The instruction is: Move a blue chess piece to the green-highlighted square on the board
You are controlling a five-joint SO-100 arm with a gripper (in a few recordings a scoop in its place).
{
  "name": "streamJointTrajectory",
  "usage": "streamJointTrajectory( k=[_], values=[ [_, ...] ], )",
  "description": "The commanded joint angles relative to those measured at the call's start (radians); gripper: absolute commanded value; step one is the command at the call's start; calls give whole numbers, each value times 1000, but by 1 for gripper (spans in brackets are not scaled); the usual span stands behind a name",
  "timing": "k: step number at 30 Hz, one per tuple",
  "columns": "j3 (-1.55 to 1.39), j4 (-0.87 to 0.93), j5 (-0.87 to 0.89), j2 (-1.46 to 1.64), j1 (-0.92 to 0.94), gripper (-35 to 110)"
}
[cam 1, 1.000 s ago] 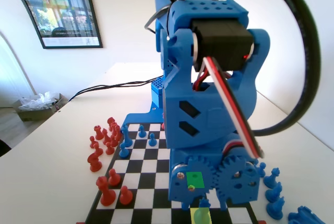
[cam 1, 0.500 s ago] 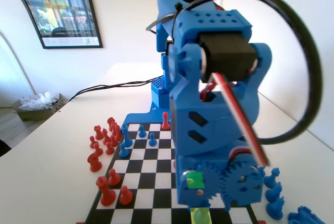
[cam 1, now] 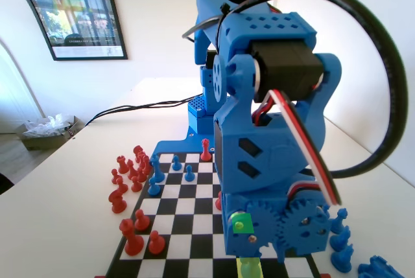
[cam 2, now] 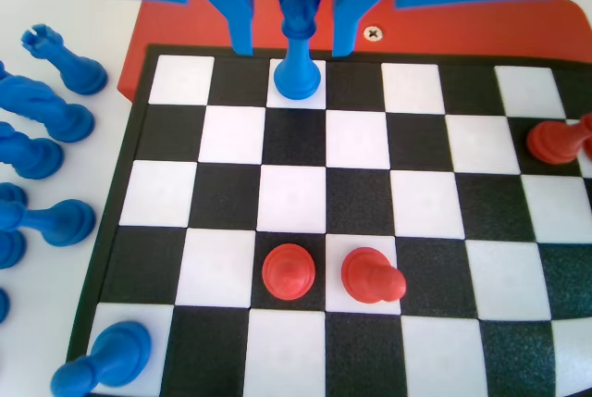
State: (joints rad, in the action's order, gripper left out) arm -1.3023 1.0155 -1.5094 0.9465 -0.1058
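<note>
White tabletop carries the board (cam 2: 231,221). Gripper (cam 2: 291,41) jaws stand open, flanking the upright blue chess piece (cam 2: 298,45) without touching it.

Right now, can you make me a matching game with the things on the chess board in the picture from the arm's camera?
Things:
1. blue chess piece
2. gripper
3. two red pawns
4. loose blue pieces

Places or states:
A. lying off the board, on the left
B. open, one jaw on each side of a piece
C. upright on a white square in the top row
D. side by side on neighbouring squares lower down

Pairs: 1-C, 2-B, 3-D, 4-A
</note>
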Motion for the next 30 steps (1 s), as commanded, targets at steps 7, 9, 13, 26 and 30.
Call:
streamJointTrajectory(
  k=[7,9,13,26,30],
  values=[
    [-5,-17,-21,32,3,11],
    [-5,-20,-21,32,5,11],
    [0,-21,-21,31,6,11],
    [5,-31,-21,26,-3,7],
    [5,-31,-23,26,-9,4]
  ],
)
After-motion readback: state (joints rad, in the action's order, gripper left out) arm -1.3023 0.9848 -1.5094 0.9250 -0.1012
